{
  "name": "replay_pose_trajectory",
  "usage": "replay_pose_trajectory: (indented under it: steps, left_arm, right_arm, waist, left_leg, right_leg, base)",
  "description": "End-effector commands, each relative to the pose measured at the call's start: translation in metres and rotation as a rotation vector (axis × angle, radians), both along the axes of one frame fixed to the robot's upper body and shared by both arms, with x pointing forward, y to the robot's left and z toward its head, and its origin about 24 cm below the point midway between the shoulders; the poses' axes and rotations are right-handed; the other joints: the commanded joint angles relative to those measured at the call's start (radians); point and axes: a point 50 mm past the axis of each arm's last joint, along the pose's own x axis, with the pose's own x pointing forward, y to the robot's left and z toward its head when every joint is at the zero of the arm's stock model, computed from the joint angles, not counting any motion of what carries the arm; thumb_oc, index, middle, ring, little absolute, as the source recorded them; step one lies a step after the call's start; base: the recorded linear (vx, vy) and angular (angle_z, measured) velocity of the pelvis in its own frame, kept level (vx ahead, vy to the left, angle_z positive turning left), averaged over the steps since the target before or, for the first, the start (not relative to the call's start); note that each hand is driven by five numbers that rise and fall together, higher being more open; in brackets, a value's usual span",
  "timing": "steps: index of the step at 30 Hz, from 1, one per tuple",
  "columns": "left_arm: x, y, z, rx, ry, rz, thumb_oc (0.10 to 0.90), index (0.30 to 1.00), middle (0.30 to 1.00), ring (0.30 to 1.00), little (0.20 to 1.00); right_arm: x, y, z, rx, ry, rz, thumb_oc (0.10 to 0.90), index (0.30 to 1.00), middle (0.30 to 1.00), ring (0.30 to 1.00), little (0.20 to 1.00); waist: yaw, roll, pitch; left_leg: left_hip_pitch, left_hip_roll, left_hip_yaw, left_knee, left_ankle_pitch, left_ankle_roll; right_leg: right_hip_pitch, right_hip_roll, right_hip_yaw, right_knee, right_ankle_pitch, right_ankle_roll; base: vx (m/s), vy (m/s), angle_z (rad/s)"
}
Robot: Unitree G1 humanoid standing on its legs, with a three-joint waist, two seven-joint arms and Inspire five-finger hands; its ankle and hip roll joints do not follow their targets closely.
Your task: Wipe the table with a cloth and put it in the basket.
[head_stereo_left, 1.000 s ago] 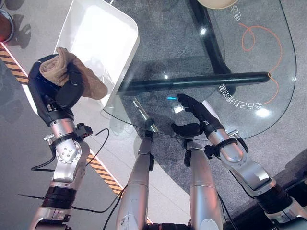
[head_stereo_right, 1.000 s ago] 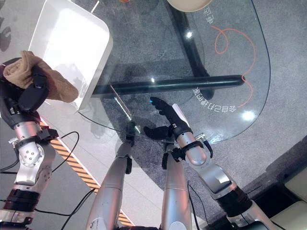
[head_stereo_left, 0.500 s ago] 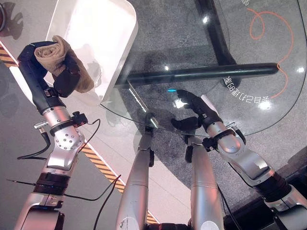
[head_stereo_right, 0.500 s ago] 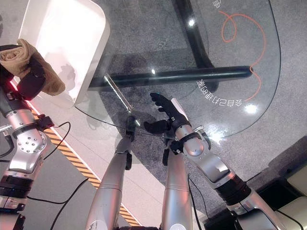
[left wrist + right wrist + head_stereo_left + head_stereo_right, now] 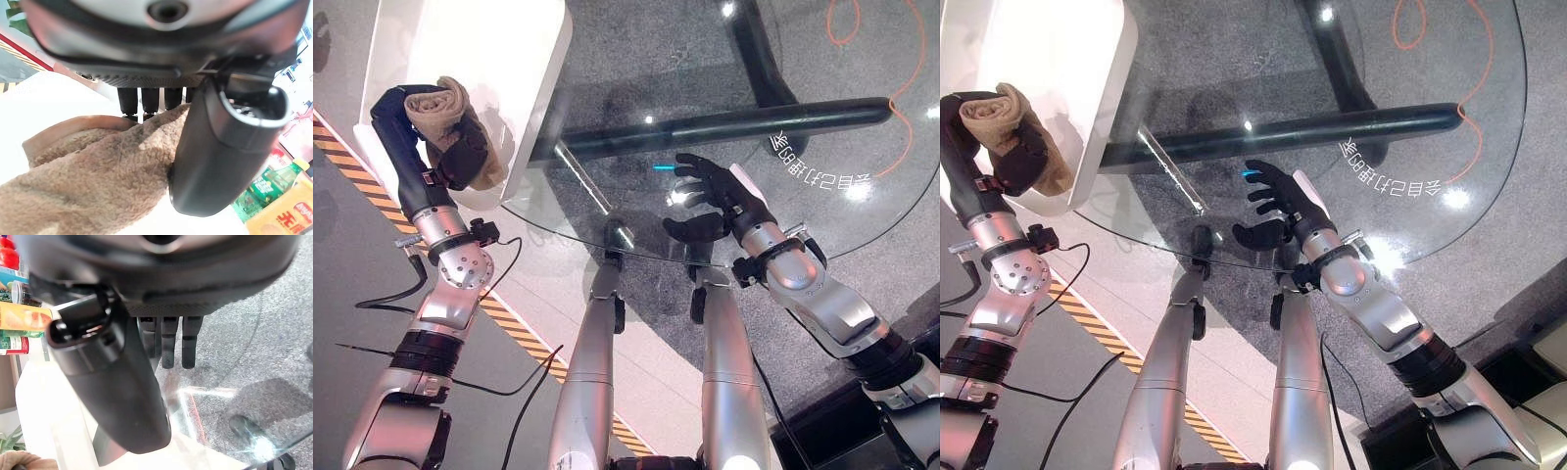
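Cloth (image 5: 445, 125) bunched in left hand (image 5: 460, 162), fingers partly hidden.

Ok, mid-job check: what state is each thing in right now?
cloth: bunched up, gripped in the left hand, held over the basket's edge
left hand: shut on the cloth
right hand: open, fingers relaxed, holding nothing, over the glass table
basket: white, nothing visible inside

My arms are silver-grey metal tubes with rounded joint housings and black bands at the elbows. My left hand (image 5: 450, 157) and right hand (image 5: 715, 196) are dark, with ribbed black fingers (image 5: 172, 345); the right one carries a white cover along its side.
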Motion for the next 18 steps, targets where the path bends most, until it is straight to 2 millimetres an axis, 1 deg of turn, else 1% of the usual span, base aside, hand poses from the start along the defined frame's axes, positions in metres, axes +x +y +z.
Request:
replay_pose_trajectory:
  steps: [1, 6, 7, 8, 9, 10, 11, 12, 13, 14, 15, 17, 18]
  left_arm:
    - [-0.013, 0.019, 0.046, 0.043, -0.225, 0.120, 0.100, 0.300, 0.300, 0.300, 0.200]
    - [-0.007, 0.024, 0.046, 0.042, -0.191, 0.156, 0.100, 0.300, 0.300, 0.300, 0.200]
    - [-0.004, 0.028, 0.040, 0.038, -0.164, 0.177, 0.100, 0.300, 0.300, 0.300, 0.200]
    - [-0.003, 0.029, 0.044, 0.035, -0.172, 0.186, 0.100, 0.300, 0.300, 0.300, 0.200]
    - [-0.001, 0.031, 0.040, 0.038, -0.147, 0.197, 0.100, 0.300, 0.300, 0.300, 0.200]
    - [0.000, 0.032, 0.045, 0.038, -0.153, 0.204, 0.100, 0.300, 0.300, 0.300, 0.200]
    - [0.001, 0.033, 0.040, 0.042, -0.131, 0.213, 0.100, 0.300, 0.300, 0.300, 0.200]
    - [0.003, 0.036, 0.042, 0.055, -0.122, 0.238, 0.100, 0.300, 0.300, 0.300, 0.200]
    - [0.003, 0.036, 0.047, 0.057, -0.133, 0.245, 0.100, 0.300, 0.300, 0.300, 0.200]
    - [0.004, 0.037, 0.044, 0.069, -0.115, 0.262, 0.100, 0.300, 0.300, 0.300, 0.200]
    - [0.004, 0.038, 0.043, 0.076, -0.110, 0.277, 0.100, 0.300, 0.300, 0.300, 0.200]
    - [0.004, 0.042, 0.045, 0.081, -0.108, 0.304, 0.100, 0.300, 0.300, 0.300, 0.200]
    - [0.005, 0.043, 0.045, 0.084, -0.098, 0.308, 0.100, 0.300, 0.300, 0.300, 0.200]
  right_arm:
    - [-0.009, 0.007, -0.024, -0.013, 0.117, 0.051, 0.800, 0.900, 0.900, 0.900, 0.900]
    - [-0.006, 0.002, -0.022, -0.014, 0.115, 0.031, 0.800, 0.900, 0.900, 0.900, 0.900]
    - [-0.005, 0.001, -0.026, -0.017, 0.130, 0.031, 0.800, 0.900, 0.900, 0.900, 0.900]
    - [-0.004, 0.001, -0.021, -0.019, 0.116, 0.031, 0.800, 0.900, 0.900, 0.900, 0.900]
    - [-0.004, 0.000, -0.025, -0.021, 0.130, 0.032, 0.800, 0.900, 0.900, 0.900, 0.900]
    - [-0.003, 0.000, -0.021, -0.022, 0.118, 0.033, 0.800, 0.900, 0.900, 0.900, 0.900]
    - [-0.004, 0.000, -0.025, -0.022, 0.136, 0.034, 0.800, 0.900, 0.900, 0.900, 0.900]
    - [-0.003, -0.001, -0.023, -0.023, 0.135, 0.035, 0.800, 0.900, 0.900, 0.900, 0.900]
    - [-0.002, -0.002, -0.019, -0.024, 0.122, 0.035, 0.800, 0.900, 0.900, 0.900, 0.900]
    - [-0.002, -0.002, -0.023, -0.025, 0.137, 0.034, 0.800, 0.900, 0.900, 0.900, 0.900]
    - [-0.002, -0.003, -0.024, -0.027, 0.143, 0.033, 0.800, 0.900, 0.900, 0.900, 0.900]
    - [-0.002, -0.004, -0.023, -0.028, 0.144, 0.036, 0.800, 0.900, 0.900, 0.900, 0.900]
    - [-0.002, -0.005, -0.025, -0.027, 0.148, 0.037, 0.800, 0.900, 0.900, 0.900, 0.900]
  waist:
    - [-0.011, 0.039, -0.028]
    - [-0.017, 0.037, -0.028]
    - [-0.018, 0.038, -0.028]
    - [-0.022, 0.036, -0.028]
    - [-0.022, 0.036, -0.028]
    - [-0.025, 0.035, -0.028]
    - [-0.023, 0.035, -0.028]
    - [-0.027, 0.033, -0.028]
    - [-0.029, 0.032, -0.028]
    - [-0.027, 0.032, -0.028]
    - [-0.027, 0.032, -0.028]
    - [-0.031, 0.031, -0.028]
    - [-0.030, 0.031, -0.028]
  left_leg:
    - [-0.051, -0.030, 0.151, 0.142, -0.135, 0.066]
    - [-0.076, -0.031, 0.149, 0.148, -0.131, 0.062]
    - [-0.058, -0.029, 0.142, 0.154, -0.153, 0.056]
    - [-0.087, -0.030, 0.150, 0.149, -0.128, 0.061]
    - [-0.068, -0.028, 0.143, 0.156, -0.150, 0.055]
    - [-0.094, -0.029, 0.150, 0.150, -0.127, 0.059]
    - [-0.069, -0.027, 0.141, 0.157, -0.153, 0.052]
    - [-0.087, -0.027, 0.141, 0.158, -0.146, 0.051]
    - [-0.114, -0.028, 0.148, 0.154, -0.124, 0.056]
    - [-0.096, -0.026, 0.140, 0.161, -0.145, 0.050]
    - [-0.091, -0.026, 0.139, 0.163, -0.151, 0.048]
    - [-0.100, -0.025, 0.142, 0.160, -0.144, 0.048]
    - [-0.095, -0.025, 0.141, 0.162, -0.151, 0.045]
  right_leg:
    - [-0.013, 0.027, -0.063, -0.199, 0.151, 0.013]
    - [-0.040, 0.034, -0.059, -0.187, 0.151, 0.013]
    - [-0.025, 0.039, -0.057, -0.174, 0.128, 0.016]
    - [-0.051, 0.036, -0.060, -0.183, 0.152, 0.012]
    - [-0.034, 0.041, -0.057, -0.173, 0.129, 0.016]
    - [-0.057, 0.039, -0.060, -0.182, 0.152, 0.011]
    - [-0.036, 0.045, -0.056, -0.167, 0.123, 0.016]
    - [-0.053, 0.048, -0.054, -0.163, 0.130, 0.015]
    - [-0.077, 0.045, -0.057, -0.170, 0.151, 0.011]
    - [-0.061, 0.049, -0.054, -0.158, 0.128, 0.015]
    - [-0.056, 0.050, -0.055, -0.154, 0.122, 0.016]
    - [-0.064, 0.048, -0.055, -0.158, 0.129, 0.017]
    - [-0.059, 0.048, -0.056, -0.153, 0.120, 0.018]
  base:
    - [0.00, 0.000, 0.00]
    - [0.02, 0.041, -0.03]
    - [0.00, 0.056, -0.04]
    - [0.03, 0.060, -0.04]
    - [-0.04, 0.030, -0.04]
    - [0.04, 0.037, -0.06]
    - [0.00, 0.045, -0.05]
    - [0.00, 0.040, -0.04]
    - [-0.01, 0.039, -0.03]
    - [0.00, 0.000, 0.00]
    - [0.00, 0.000, 0.00]
    - [-0.01, 0.038, -0.02]
    - [0.00, 0.038, -0.03]
